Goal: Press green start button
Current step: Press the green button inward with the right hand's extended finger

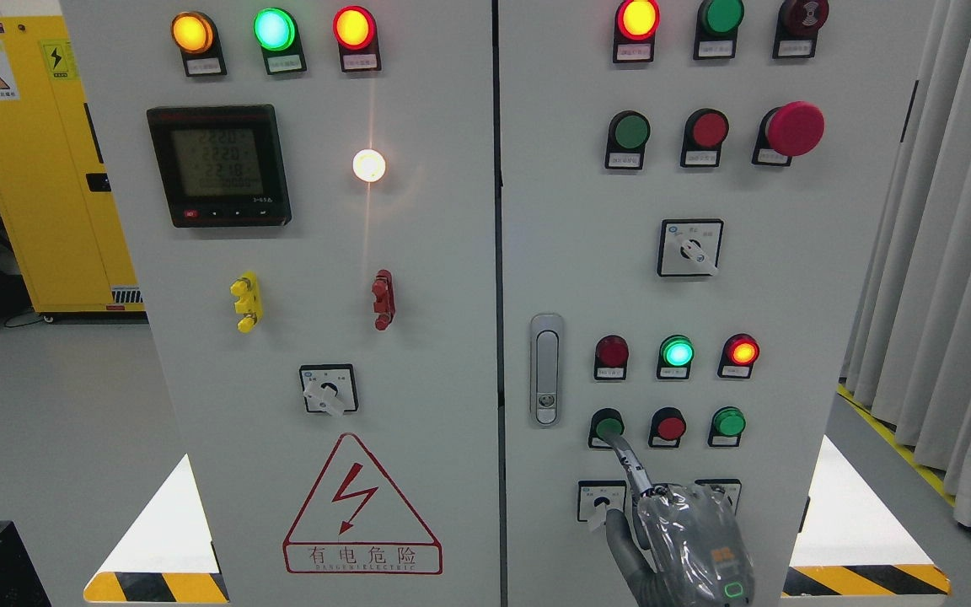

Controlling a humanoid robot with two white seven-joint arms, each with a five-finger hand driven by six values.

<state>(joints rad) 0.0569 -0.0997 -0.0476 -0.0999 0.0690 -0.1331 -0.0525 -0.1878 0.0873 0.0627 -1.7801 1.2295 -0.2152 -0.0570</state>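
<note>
Grey curtains [949, 253] hang right of the white control cabinet [485, 253]. Low on its right door, my right hand [688, 539] has one finger [624, 451] extended onto the green start button [608, 426], the rest clenched. Just beside it sit a red button [669, 427] and a rotary switch [602, 502]; nothing blocks my reach.

Red warning triangle [361, 504] on the left cabinet door [435, 278]: lightning bolt above "有电危险 / DANGER ELECTRIC". Digital meter [218, 165]: rows near "2220", "2220", "2218", faint. Yellow cabinet [39, 169]: hazard stickers, print illegible. Button labels too small to read.
</note>
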